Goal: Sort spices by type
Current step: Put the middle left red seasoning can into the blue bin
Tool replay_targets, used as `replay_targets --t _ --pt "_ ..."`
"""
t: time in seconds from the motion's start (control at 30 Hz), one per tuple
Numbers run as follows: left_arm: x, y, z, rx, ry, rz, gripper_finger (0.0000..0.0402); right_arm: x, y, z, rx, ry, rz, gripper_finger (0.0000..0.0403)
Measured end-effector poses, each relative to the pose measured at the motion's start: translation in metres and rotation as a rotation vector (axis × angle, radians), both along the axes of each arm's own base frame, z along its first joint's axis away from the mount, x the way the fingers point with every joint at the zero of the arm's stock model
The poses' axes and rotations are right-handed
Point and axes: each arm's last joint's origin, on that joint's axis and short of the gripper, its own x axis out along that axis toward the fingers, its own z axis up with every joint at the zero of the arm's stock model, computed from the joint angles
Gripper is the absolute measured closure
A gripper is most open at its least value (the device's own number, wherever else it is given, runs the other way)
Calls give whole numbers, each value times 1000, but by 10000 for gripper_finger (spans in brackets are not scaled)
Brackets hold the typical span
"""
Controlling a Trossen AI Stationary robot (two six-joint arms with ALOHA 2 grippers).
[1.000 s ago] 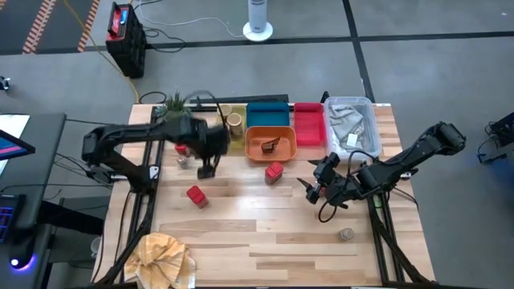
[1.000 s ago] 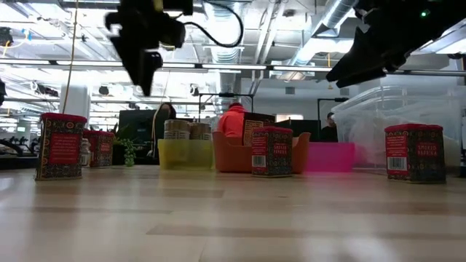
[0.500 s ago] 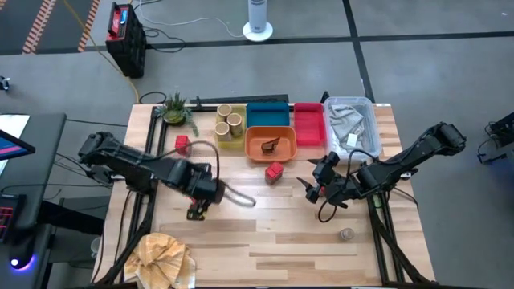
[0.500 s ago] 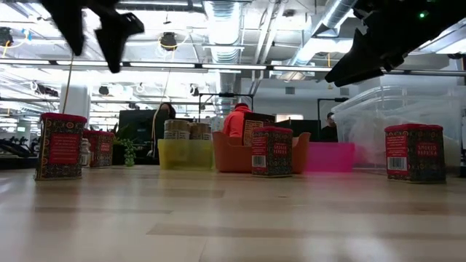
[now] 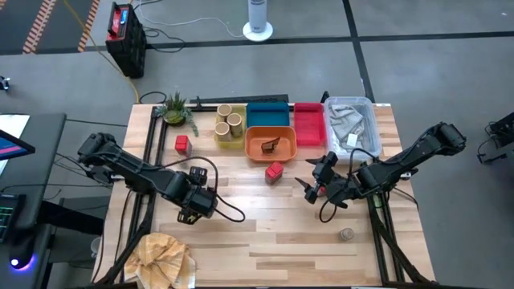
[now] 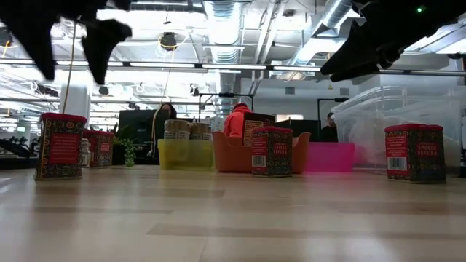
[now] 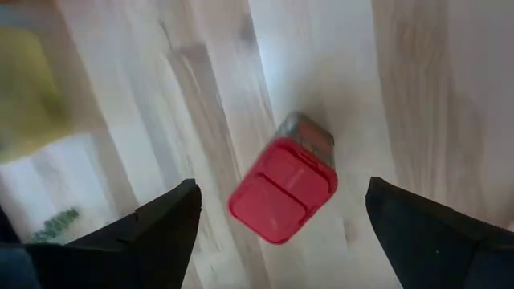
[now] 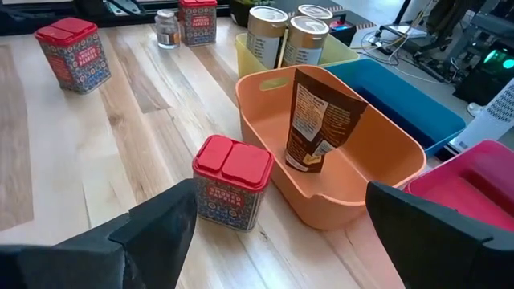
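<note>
A red tin (image 7: pixel 281 189) stands on the table right below my left gripper (image 7: pixel 283 193), which is open, with one finger on either side of the tin and above it. In the high view my left gripper (image 5: pixel 193 210) covers this tin. The low view shows the fingers (image 6: pixel 102 40) well above the tin (image 6: pixel 62 145). My right gripper (image 5: pixel 307 191) hovers open at the table's right, facing another red tin (image 8: pixel 231 183). A third red tin (image 5: pixel 182 144) and a small shaker (image 8: pixel 166 28) stand at the far left. Three tan jars (image 5: pixel 231 120) stand in the yellow tray.
An orange tray (image 5: pixel 259 149) holds a dark brown pouch (image 8: pixel 317 120). Behind it are a yellow tray (image 5: pixel 218 136), a blue tray (image 5: pixel 267 115), a pink tray (image 5: pixel 310 124) and a clear bin (image 5: pixel 353 124). A plant (image 5: pixel 175 108) stands far left, a yellow cloth (image 5: pixel 165 257) near left, and a shaker (image 5: pixel 346 234) near right.
My left gripper has swung from beside the yellow tray toward the table's near-left, and now hangs over the red tin that stood in the open a second ago. The tin has not moved. My right arm has kept still.
</note>
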Motion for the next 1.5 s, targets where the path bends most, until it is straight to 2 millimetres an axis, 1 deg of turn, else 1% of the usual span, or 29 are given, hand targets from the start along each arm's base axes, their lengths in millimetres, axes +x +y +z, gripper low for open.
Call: replay_targets --t 0.07,0.23,0.4,0.5,0.63,0.8,0.97,1.03,1.13,1.27,1.37,1.4,1.5 --pt "-1 0 -8 1 6 3 63 0 0 0 0 1 1 17" --pt "-4 1 -19 -1 41 -14 63 0 -1 0 -3 4 0 17" --pt "-12 5 -41 29 112 -68 63 0 -1 0 1 2 -3 17" --pt "-14 6 -51 42 112 -95 63 0 -1 0 3 0 -3 17" --pt "-12 6 -61 80 72 -146 63 1 -1 0 4 -1 -4 17" --pt "-13 9 -65 89 81 -170 63 1 -1 0 5 -1 -4 17" --pt "-12 11 -66 37 104 -185 67 1 -1 0 5 0 -4 17" --pt "-11 12 -66 35 106 -192 77 1 -1 0 5 -1 -4 17" --pt "-10 15 -66 37 110 -208 103 0 0 -1 11 -2 -2 17" --pt "-8 18 -66 42 118 -235 151 0 1 -1 11 -1 4 17" --pt "-5 24 -65 38 107 -213 187 0 1 -1 11 -1 3 17" --pt "-3 26 -65 34 96 -192 194 0 1 -1 11 -2 3 17" --pt "5 37 -62 21 47 -133 194 0 1 -1 11 -1 3 17"
